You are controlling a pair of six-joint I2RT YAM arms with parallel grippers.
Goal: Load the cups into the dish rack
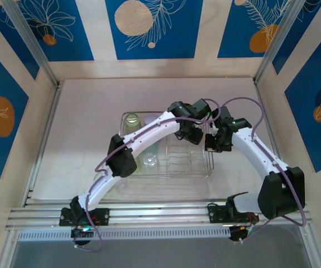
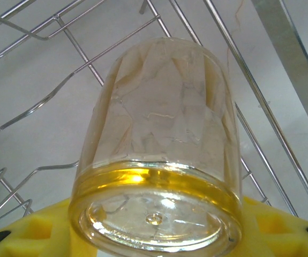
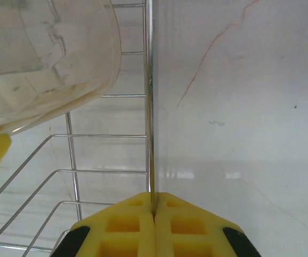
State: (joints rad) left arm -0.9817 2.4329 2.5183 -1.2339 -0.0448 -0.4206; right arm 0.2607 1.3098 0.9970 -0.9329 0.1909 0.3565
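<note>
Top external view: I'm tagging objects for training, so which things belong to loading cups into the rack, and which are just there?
Belong: dish rack; green cup, lilac cup, pale cup in it; clear cup in the left gripper; right gripper, clamped on a rack wire.
Just there: table; blue patterned wall panels; metal rails.

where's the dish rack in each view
top external: dish rack mid-table, under both wrists.
left wrist: wires behind the clear cup.
right wrist: left half, rim pinched by the right fingers.
shared landmark: that cup, upper left in right wrist, central in left wrist.
</note>
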